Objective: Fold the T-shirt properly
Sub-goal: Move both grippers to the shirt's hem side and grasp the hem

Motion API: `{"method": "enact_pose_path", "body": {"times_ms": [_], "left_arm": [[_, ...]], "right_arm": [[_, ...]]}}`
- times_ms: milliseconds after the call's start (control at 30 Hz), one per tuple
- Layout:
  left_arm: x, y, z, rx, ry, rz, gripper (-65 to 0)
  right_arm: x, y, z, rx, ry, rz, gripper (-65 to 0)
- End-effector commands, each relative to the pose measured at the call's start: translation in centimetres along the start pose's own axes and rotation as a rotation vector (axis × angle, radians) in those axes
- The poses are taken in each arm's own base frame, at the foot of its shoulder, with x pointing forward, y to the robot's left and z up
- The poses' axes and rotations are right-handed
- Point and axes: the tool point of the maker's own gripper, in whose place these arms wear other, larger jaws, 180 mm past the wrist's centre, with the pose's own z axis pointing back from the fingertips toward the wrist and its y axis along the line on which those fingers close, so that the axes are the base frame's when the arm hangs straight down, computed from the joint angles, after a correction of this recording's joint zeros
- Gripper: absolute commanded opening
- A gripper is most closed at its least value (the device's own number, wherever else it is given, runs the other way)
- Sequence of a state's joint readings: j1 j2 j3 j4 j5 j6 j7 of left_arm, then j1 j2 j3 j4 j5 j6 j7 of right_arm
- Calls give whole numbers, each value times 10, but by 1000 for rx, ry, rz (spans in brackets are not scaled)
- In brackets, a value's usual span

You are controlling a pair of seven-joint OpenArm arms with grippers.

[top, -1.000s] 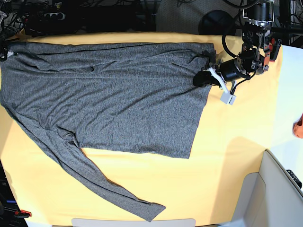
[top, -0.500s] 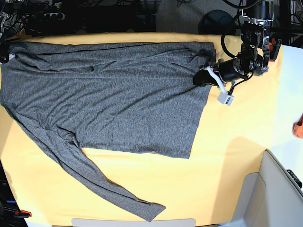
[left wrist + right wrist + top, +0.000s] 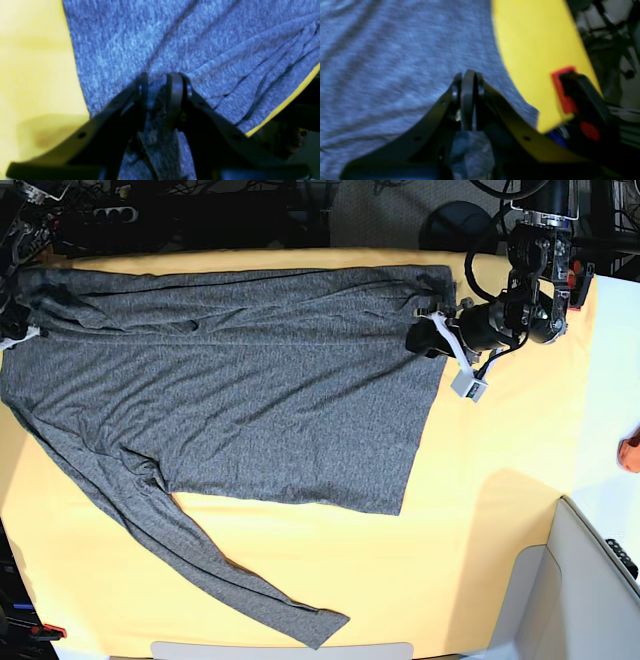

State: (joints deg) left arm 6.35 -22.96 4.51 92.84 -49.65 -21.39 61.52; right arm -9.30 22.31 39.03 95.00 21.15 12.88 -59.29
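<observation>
Across the yellow cloth point(image 3: 480, 510), the T-shirt point(image 3: 240, 390) lies mostly unfolded; left gripper point(image 3: 157, 86), at 2 o'clock, parted above it, right gripper point(image 3: 468, 80) pressed together.

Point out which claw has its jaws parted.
The left claw: a gap shows between its jaws, with T-shirt fabric below it. The right claw has its jaws pressed together over the same shirt.

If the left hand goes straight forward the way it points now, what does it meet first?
Most likely the T-shirt: the left hand points at grey fabric just ahead; depth is unclear.
</observation>
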Motion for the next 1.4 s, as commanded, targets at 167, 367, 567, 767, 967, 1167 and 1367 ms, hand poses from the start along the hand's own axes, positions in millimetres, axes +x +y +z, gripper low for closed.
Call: {"method": "enact_pose_path", "body": {"times_ms": [167, 367, 567, 767, 967, 1167, 1367], "left_arm": [[29, 0, 8, 2, -64, -38, -520], [61, -19, 22, -10, -148, -128, -520], [80, -25, 28, -9, -190, -165, -520], [88, -25, 30, -5, -205, -175, -520], [97, -25, 32, -3, -222, -185, -519], [105, -14, 29, 10, -221, -163, -518], [118, 14, 20, 35, -204, -94, -518]], "right_arm": [[21, 5, 2, 5, -67, -18, -650], [36, 15, 1, 28, -105, -53, -650], [49, 27, 0, 55, -138, -87, -650], [79, 37, 2, 78, -204, -113, -650], [112, 59, 4, 123, -262, -106, -650], [121, 105, -2, 176, -251, 20, -650], [117, 125, -25, 120, -187, 53, -650]]}}
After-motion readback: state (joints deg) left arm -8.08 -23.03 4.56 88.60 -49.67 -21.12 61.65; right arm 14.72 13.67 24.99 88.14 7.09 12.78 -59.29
